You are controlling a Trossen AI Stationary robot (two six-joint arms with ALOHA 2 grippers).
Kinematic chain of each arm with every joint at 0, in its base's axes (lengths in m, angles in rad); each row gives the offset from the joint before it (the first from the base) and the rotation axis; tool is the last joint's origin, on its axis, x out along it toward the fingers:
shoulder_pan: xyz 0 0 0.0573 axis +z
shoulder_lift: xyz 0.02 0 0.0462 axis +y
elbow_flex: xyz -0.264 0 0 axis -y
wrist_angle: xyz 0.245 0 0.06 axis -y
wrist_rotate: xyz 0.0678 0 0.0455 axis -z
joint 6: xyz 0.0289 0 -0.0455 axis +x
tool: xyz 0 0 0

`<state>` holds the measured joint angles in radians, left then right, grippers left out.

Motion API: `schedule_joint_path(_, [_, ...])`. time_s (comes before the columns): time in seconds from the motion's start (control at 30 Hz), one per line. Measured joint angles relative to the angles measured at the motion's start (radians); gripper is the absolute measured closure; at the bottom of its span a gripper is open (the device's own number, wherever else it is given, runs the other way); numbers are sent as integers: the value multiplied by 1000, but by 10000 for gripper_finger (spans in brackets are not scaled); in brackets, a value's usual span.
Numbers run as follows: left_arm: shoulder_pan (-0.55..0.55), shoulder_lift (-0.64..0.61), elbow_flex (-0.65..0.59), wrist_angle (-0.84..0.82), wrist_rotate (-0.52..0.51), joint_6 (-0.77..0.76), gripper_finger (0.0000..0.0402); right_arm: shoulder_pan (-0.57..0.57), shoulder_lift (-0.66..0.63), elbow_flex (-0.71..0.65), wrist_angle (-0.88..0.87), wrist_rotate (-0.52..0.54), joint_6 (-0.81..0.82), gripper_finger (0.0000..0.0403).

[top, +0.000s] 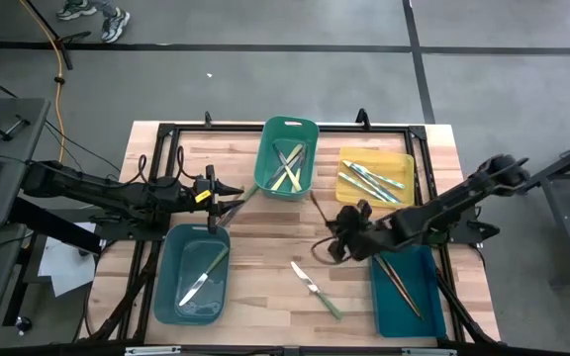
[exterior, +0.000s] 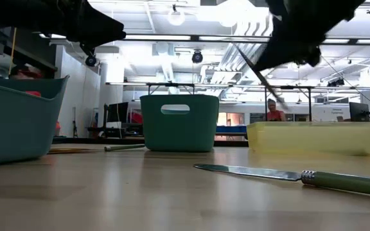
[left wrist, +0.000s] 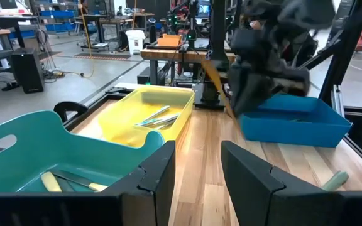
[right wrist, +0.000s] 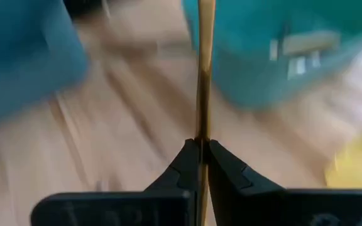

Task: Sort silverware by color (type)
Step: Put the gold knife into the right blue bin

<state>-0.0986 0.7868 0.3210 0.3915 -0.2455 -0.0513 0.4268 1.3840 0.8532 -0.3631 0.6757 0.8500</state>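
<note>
Right tool clenched on thin dark-brown-handled utensil, raised above wooden table. Left tool released, beside green bin.

- A large robotics lab or industrial workshop, not a home.
- Bare grey concrete floor surrounds the butcher-block tabletop.
- Exposed ceiling lights and ductwork overhead.
- Workbenches, blue storage bins and cables stand behind.
</note>
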Motion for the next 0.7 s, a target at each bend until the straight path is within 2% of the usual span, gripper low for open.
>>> schedule_joint_path(0.07, [0, 0, 0, 9, 0, 0, 282, -19, -42, -80, 204, 68, -106, 396])
schedule_joint_path(0.13, [0, 0, 0, 29, 0, -8, 282, -52, -63, -163, 447, 79, -239, 396])
schedule_joint_path(0.23, [0, 0, 0, 59, 0, -58, 282, -119, -61, -262, 804, 3, -428, 396])
schedule_joint_path(0.33, [0, 0, 0, 95, 0, -76, 282, -197, -42, -314, 1047, -117, -547, 396])
schedule_joint_path(0.43, [0, 0, 0, 95, 0, -64, 282, -266, -36, -318, 1125, -221, -605, 396])
schedule_joint_path(0.63, [0, 0, 0, 95, 0, -15, 282, -338, -36, -297, 1109, -376, -626, 396])
schedule_joint_path(0.7, [0, 0, 0, 96, 0, -15, 282, -347, -35, -297, 1104, -397, -620, 396])
